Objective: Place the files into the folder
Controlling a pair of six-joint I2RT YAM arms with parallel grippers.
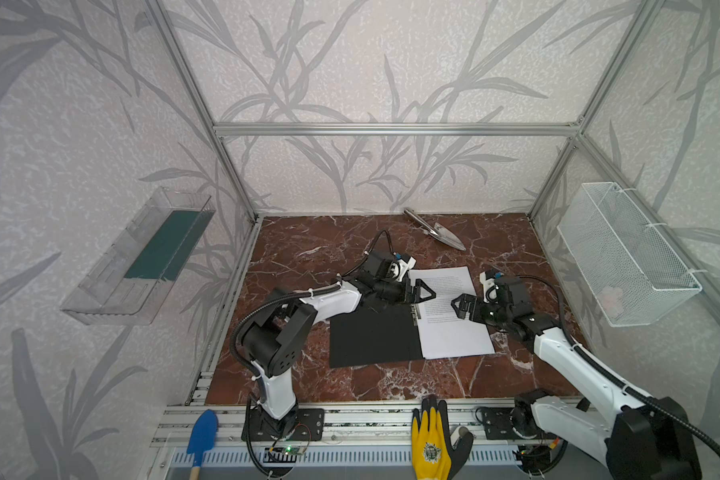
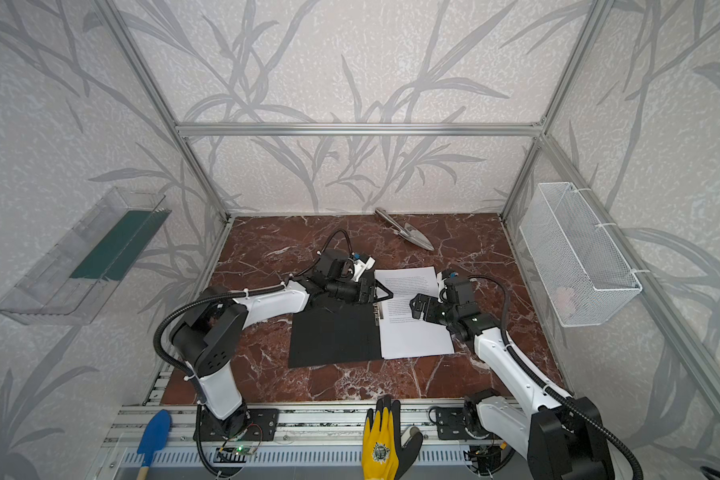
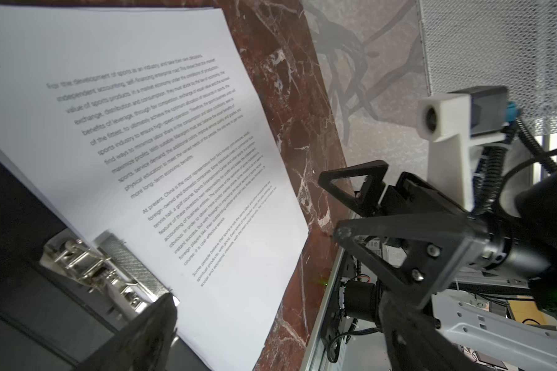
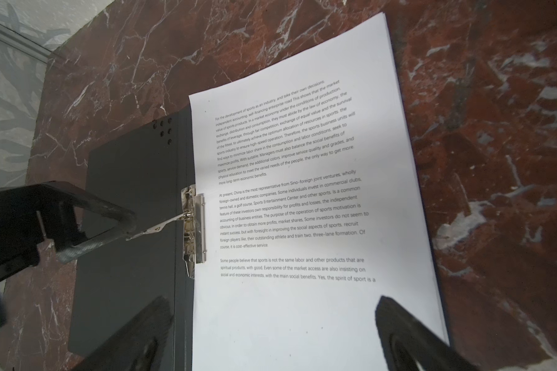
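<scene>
Left gripper [image 1: 425, 294] and right gripper [image 1: 458, 307] fingers spread, empty; risk: left nudging the clip [image 4: 193, 225] shut early could skew the files [image 1: 454, 320] against it in the folder [image 1: 371, 336].

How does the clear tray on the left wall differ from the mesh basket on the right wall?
The clear tray is see-through plastic; the mesh basket is white wire. The clear tray holds a dark green panel; the mesh basket holds something small and pale, too blurred to name. Both are long, open-topped, wall-mounted.
</scene>
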